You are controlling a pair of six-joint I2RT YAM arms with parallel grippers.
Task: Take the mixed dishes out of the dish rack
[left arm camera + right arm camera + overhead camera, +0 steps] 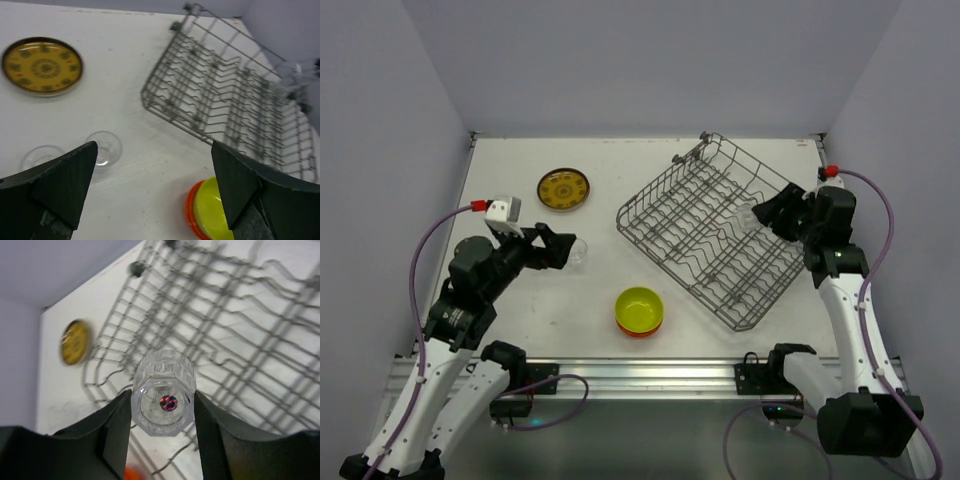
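Leftmost, at the centre left of the top view, the left gripper [154, 170] hangs over the white table [520, 330] with its fingers spread wide and nothing between them. In its wrist view, one clear glass [105, 147] stands just beside the left finger and a second clear glass [42, 157] sits at the lower left edge of the frame. The patterned plate [564, 190] lies flat further up, in the upper left of the table.

Lower centre, the yellow-green bowl [639, 307] is nested in an orange bowl [638, 329] that shows only as a rim. The dish rack [715, 235] lies at an angle across the right half of the table, and I can make out no dish among its wires.

At the rack's right side, the right gripper [770, 212] is pinching a small faceted glass [162, 385] across its side wall, above the wires. The thick base of the glass faces the wrist camera.

This glass is probably light and rigid, but also slick and brittle. A firm, modest squeeze on opposite flats near the heavy base looks safest, since the thin rim would chip first. The smooth walls could let it twist or slip if it is swung fast. It should lift well clear of the wavy dividers, because a knock on metal could crack it, and be set down gently.
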